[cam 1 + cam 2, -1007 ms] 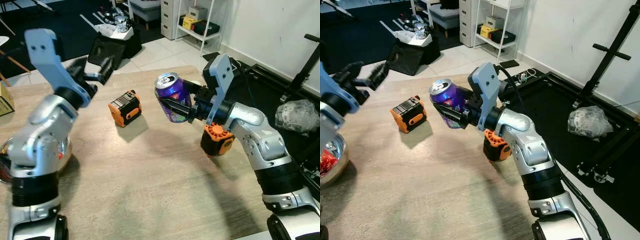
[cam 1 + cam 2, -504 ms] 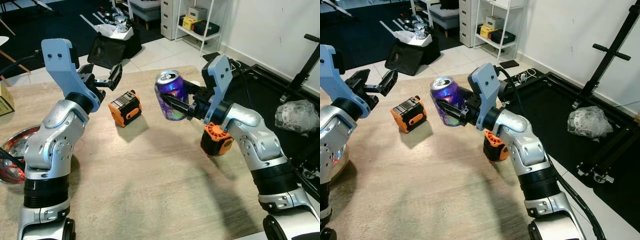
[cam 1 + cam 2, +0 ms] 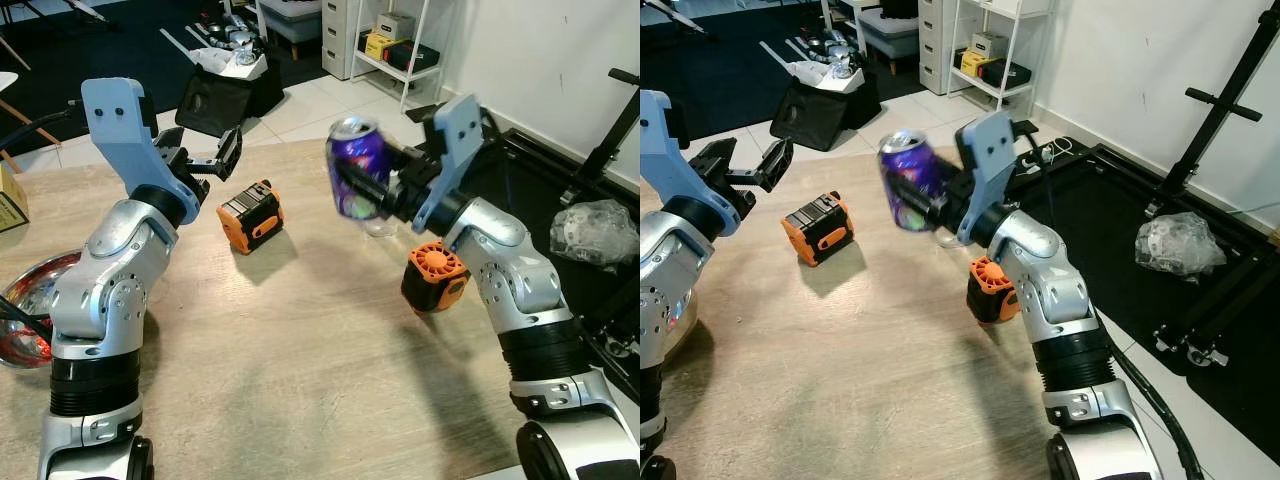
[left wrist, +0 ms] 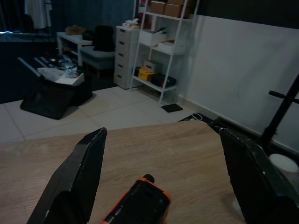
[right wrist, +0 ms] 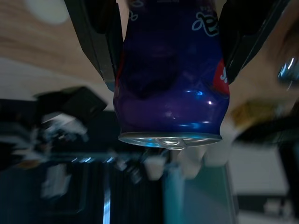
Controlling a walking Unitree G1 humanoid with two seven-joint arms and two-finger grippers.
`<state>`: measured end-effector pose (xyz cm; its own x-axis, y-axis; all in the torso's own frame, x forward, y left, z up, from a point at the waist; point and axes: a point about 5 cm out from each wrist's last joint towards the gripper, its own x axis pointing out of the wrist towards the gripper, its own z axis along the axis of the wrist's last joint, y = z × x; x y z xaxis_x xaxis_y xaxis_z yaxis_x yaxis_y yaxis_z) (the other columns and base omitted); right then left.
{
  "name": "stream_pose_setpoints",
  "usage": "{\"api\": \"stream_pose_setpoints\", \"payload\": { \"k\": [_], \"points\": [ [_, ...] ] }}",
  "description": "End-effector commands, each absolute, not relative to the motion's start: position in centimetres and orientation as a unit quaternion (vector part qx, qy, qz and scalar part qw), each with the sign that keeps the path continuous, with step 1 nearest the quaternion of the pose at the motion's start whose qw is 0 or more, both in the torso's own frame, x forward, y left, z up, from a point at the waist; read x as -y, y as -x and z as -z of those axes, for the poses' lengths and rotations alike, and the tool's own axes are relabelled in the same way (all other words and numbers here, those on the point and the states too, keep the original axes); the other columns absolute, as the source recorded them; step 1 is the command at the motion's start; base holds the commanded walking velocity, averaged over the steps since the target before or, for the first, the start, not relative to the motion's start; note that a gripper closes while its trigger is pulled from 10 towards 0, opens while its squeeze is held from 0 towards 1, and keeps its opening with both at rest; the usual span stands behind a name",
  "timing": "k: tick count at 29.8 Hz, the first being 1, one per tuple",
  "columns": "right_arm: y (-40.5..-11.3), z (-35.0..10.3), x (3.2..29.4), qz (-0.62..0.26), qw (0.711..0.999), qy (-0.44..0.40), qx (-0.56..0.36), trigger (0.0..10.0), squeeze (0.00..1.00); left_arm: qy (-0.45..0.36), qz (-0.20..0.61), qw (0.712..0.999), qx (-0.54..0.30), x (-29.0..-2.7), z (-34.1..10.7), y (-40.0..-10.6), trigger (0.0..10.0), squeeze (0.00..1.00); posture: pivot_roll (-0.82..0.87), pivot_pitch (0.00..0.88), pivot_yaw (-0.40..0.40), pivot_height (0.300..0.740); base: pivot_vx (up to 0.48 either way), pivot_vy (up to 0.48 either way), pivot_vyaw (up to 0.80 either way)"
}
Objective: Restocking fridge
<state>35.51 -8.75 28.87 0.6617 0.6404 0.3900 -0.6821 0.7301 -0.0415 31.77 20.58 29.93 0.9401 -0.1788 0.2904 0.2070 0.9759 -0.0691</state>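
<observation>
- A purple can (image 3: 358,168) is gripped by the right gripper (image 3: 366,186), with the two black fingers (image 5: 98,42) clenched on opposite sides of its body.
- The can is held in the air above the far part of the wooden table (image 3: 300,360), roughly upright and a little tilted, its silver top uppermost; it appears slightly blurred.
- In the right wrist view, a red patch is seen on the can's side beside one finger.
- The left gripper (image 3: 205,157) is held raised above the table on the robot's left, its fingers (image 4: 81,172) spread wide apart and grasping nothing.
- An orange and black battery pack (image 3: 250,214) is seen lying on the table between the two arms, nearer the left gripper, and in the left wrist view it lies below the gap between the open fingers.
- A second orange and black object (image 3: 434,279) stands on the table beneath the right forearm, near the table's right edge.
- A metal bowl (image 3: 22,305) with something red in it rests at the table's left edge, partly hidden by the left arm.
- Beyond the table, a black bag (image 3: 228,95) on the tiled floor and a white shelf unit (image 3: 400,45) against the wall can be seen.
- A small clear object on the table just behind the can cannot be identified.
</observation>
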Motion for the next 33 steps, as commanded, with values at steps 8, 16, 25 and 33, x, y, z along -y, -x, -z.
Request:
{"api": "stream_pose_setpoints", "payload": {
  "k": [8,16,25,33],
  "points": [
    [-34.9,-32.3,11.4,-0.275,0.904,-0.134,0.300,10.0,0.00,0.071,0.088,0.985,0.127,-17.6,-27.7,-32.1,10.0,0.00,0.01,0.091,-0.027,0.740,0.000,0.000,0.00],
    [-32.6,-29.6,10.6,-0.222,0.916,-0.032,0.332,10.0,0.00,0.028,0.145,0.986,0.083,-13.9,-25.3,-31.0,10.0,0.00,0.00,0.074,-0.033,0.740,0.000,0.000,0.00],
    [-31.9,-27.0,11.5,-0.152,0.937,0.014,0.315,10.0,0.00,0.008,0.131,0.989,0.070,-13.8,-24.3,-30.9,10.0,0.00,-0.01,0.064,-0.033,0.740,0.000,0.000,0.00],
    [-33.4,-25.6,13.4,-0.087,0.961,-0.040,0.258,10.0,0.00,-0.059,0.139,0.988,0.018,-12.6,-21.9,-30.1,10.0,0.00,0.00,0.064,-0.034,0.740,0.000,0.000,0.00]
  ]
}}
